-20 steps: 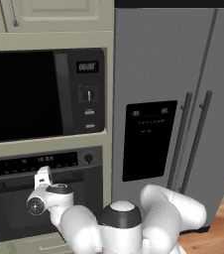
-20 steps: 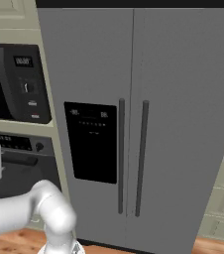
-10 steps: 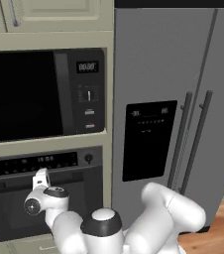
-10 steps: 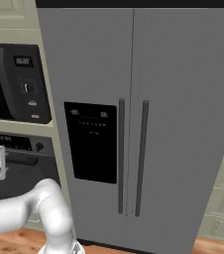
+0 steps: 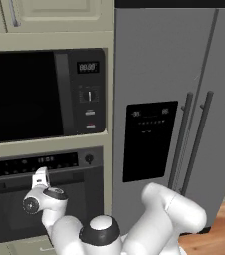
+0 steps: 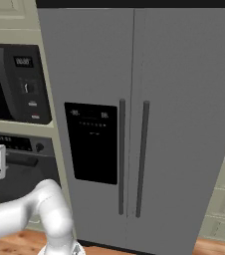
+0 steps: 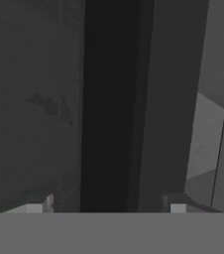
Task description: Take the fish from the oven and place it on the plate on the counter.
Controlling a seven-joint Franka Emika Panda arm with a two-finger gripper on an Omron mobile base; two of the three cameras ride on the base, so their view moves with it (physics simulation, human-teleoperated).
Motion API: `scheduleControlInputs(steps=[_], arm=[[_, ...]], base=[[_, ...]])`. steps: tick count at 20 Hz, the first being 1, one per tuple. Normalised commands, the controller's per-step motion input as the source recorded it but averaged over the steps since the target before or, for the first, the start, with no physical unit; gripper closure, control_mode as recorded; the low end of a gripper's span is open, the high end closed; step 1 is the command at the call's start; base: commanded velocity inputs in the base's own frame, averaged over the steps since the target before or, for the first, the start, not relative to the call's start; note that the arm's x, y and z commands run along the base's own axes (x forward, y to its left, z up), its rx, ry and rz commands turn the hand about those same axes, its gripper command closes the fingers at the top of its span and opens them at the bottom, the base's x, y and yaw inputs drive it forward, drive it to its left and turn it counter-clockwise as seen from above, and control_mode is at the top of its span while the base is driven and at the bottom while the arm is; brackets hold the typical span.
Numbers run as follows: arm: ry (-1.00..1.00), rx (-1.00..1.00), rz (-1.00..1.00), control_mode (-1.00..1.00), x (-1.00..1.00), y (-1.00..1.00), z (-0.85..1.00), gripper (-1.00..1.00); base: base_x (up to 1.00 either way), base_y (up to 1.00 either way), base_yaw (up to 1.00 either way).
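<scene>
White two-finger end effector (image 7: 106, 206) has its fingers spread either side of the dark bar handle (image 7: 109, 104) of the built-in dark grey oven (image 5: 45, 199), not visibly pinching it, oven door closed, below the black-windowed microwave (image 5: 40, 94) and left of the grey double-door fridge (image 6: 134, 119).
</scene>
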Motion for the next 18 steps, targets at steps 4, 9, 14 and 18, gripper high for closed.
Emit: scheduleControlInputs(steps=[4,9,14,18], arm=[[0.0,0.0,0.0,-1.0,0.0,0.0,0.0,1.0],[0.0,0.0,0.0,-1.0,-0.12,-0.03,-0.01,1.0],[0.01,0.0,0.0,-1.0,-0.75,-0.11,-0.23,1.0],[0.03,0.0,0.0,-1.0,-0.94,0.0,-0.47,1.0]], base=[[0.0,0.0,0.0],[0.0,0.0,0.0],[0.0,0.0,0.0],[0.0,0.0,0.0]])
